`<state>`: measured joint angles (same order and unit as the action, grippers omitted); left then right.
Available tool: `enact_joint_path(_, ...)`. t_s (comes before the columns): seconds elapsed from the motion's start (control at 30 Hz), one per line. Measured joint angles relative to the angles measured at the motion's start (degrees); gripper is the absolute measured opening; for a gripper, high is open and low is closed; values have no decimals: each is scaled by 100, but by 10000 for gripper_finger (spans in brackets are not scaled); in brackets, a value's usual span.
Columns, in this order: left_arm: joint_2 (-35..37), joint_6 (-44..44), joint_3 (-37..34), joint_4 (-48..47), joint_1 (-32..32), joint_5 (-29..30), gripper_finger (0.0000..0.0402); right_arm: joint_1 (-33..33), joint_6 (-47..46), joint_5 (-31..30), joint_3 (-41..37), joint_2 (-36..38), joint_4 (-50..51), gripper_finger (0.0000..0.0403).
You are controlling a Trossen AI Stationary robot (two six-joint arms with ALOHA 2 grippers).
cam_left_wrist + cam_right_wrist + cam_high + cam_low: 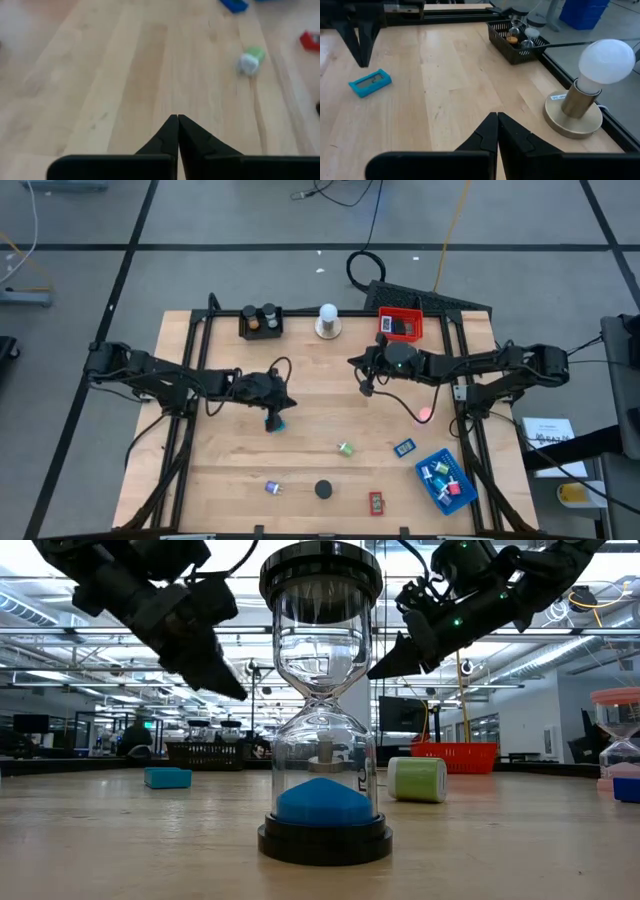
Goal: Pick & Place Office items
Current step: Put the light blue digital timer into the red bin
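My left gripper (272,417) (177,117) hangs shut over the table's middle, holding nothing. Just beside its tip a flat teal-blue rectangle (280,425) (370,82) lies flat on the wood. My right gripper (366,388) (497,115) is shut too, raised over the far middle of the table and free of everything. Loose on the table lie a green roll (345,448) (250,60), a blue rectangle (404,447), a pink piece (425,415), a purple clip (272,488) and a red rectangle (376,502). A black-based hourglass with blue sand (322,740) (323,489) stands upright near the front edge.
A black tray (262,321) with small cylinders, a white bulb on a round base (327,320) (592,75) and a red tray (401,325) stand along the far edge. A blue tray (445,478) holding several small items sits at the near right. Black frame rails border the tabletop.
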<state>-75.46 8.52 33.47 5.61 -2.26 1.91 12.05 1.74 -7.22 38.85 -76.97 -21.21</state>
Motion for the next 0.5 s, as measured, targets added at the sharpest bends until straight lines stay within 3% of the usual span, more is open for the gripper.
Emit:
enact_joint_path(0.23, 0, 301, 69, -1136, -176, -361, 58, 0, -42, 0, 0, 0, -45, 3)
enact_joint_path(0.37, 0, 470, 306, -1977, -229, -347, 107, -2, -42, 0, 0, 0, -46, 3)
enact_joint_path(0.5, 0, 371, 391, -2202, -250, -385, 168, -2, -42, 0, 0, 0, -44, 3)
